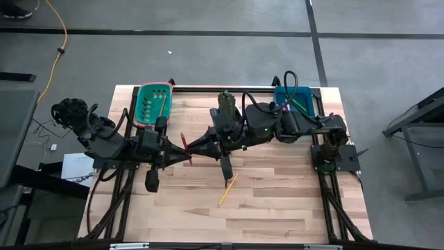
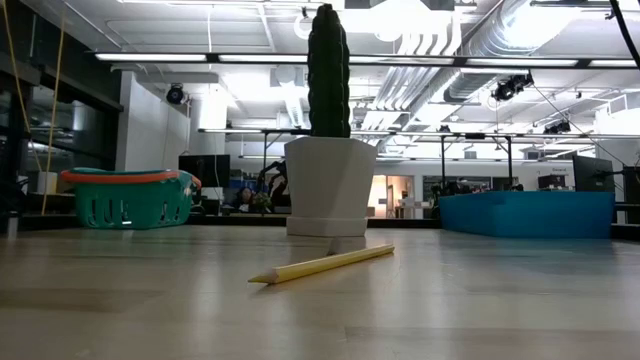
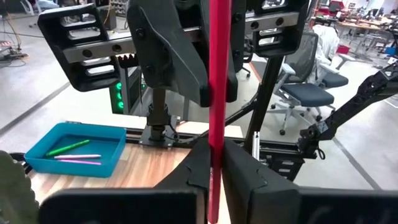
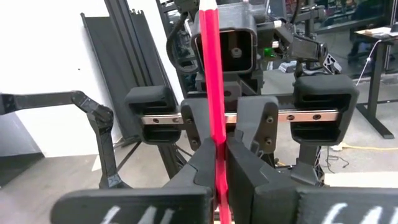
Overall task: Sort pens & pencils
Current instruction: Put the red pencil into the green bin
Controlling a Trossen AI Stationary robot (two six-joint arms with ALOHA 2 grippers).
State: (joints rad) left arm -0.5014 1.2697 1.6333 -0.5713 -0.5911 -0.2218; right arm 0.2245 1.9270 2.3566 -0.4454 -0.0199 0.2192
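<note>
A thin red stick (image 3: 217,74) stands roughly upright in mid-air above the table's middle. Whether it is a pen or a pencil, I cannot tell. My left gripper (image 3: 216,174) and my right gripper (image 4: 219,171) face each other, both level and both shut on it; in the high view they meet at the stick (image 1: 185,141). A yellow pencil (image 1: 227,189) lies flat on the table near the front. Green and pink pens (image 3: 74,152) lie in the blue tray (image 1: 308,105). A yellow stick lies in the green basket (image 1: 144,105). My left gripper pinches the stick's shaft (image 3: 216,146) between its two fingers, coming level from the table's left, fingers across the stick. The stick stands upright, clear of the table. My right gripper pinches the shaft (image 4: 216,134) between its two fingers, level from the table's right, close beside the left fingers, with the stick's end (image 4: 208,7) reaching well above them.
A cactus in a white pot (image 2: 330,185) stands at the table's far middle, between the basket (image 2: 130,198) at the far left and the tray (image 2: 525,213) at the far right. The near half of the wooden table (image 1: 277,215) holds only the yellow pencil (image 2: 322,265).
</note>
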